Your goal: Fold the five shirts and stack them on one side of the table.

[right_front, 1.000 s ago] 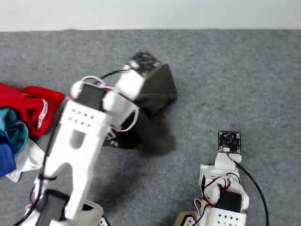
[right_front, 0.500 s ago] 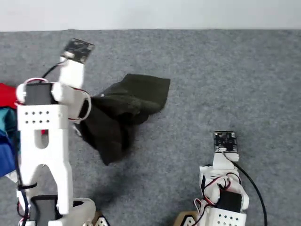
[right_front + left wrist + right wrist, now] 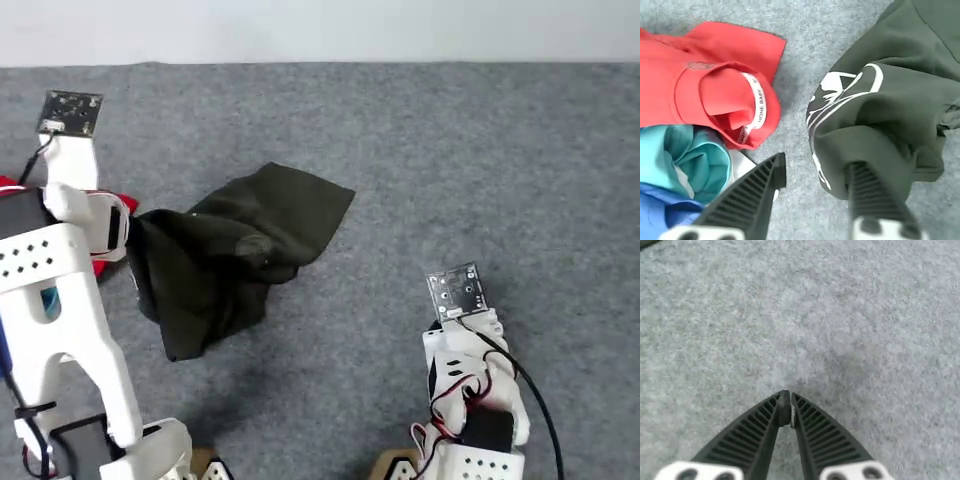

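From the high view, a crumpled dark olive cotton shirt [image 3: 240,250] lies unfolded at centre-left of the grey felt-covered table [image 3: 480,180]. One corner points to the upper right and the bulk is bunched toward the lower left. The white left arm [image 3: 60,290] stands along the left edge, just beside the heap, with a scrap of red cotton shirt [image 3: 118,207] showing behind it. The white right arm [image 3: 465,400] sits at lower right, well apart from the garment.

In the left wrist view, the left gripper [image 3: 812,187] is spread wide and grips nothing. One finger hangs over the olive shirt's white-printed edge, the other over bare felt. Beside it, the red shirt, a teal shirt [image 3: 695,155] and a blue shirt [image 3: 660,210] sit in a loose pile, touching one another, and a bit of white cloth [image 3: 747,167] peeks out under them.

In the right wrist view, the right gripper [image 3: 790,407] is pinched closed, tip to tip, above bare felt.

The olive shirt looks light, soft and limp, so it is likely to sag and bunch when lifted, though it should not slip on the felt. The free corner at the upper right, or a shoulder seam, looks like the best place to grip it for spreading flat.
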Available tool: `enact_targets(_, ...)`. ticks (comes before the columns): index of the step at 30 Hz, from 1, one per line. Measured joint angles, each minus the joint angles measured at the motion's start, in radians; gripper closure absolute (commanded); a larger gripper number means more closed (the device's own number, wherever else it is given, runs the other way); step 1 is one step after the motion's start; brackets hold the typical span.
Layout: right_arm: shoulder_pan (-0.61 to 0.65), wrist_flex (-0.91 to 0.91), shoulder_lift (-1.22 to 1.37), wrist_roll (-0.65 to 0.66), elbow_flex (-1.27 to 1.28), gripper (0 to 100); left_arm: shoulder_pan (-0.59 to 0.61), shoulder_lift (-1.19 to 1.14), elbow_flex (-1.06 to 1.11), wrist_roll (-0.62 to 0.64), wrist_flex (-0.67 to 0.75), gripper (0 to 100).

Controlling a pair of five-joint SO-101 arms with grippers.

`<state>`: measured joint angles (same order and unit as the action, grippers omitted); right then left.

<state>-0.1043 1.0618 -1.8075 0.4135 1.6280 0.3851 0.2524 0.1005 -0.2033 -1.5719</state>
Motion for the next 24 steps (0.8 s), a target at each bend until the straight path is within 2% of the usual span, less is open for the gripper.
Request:
enact_targets(5,0.006,0.008,0.0,0.003,-0.029,99.1,-0.048,0.0,-0.072,0.0,-0.025,77)
enact_targets(14,0.009,0.155,0.0,0.003,-0.124,99.1,-0.288,0.0,-0.328,0.031,-0.069,77)
enact_targets(19,0.009,0.163,0.0,0.003,-0.124,99.1,-0.327,-0.035,-0.416,0.041,-0.072,78)
enact_targets(24,0.009,0.163,0.0,0.003,-0.11,99.0,-0.393,-0.153,-0.496,0.13,0.011,78)
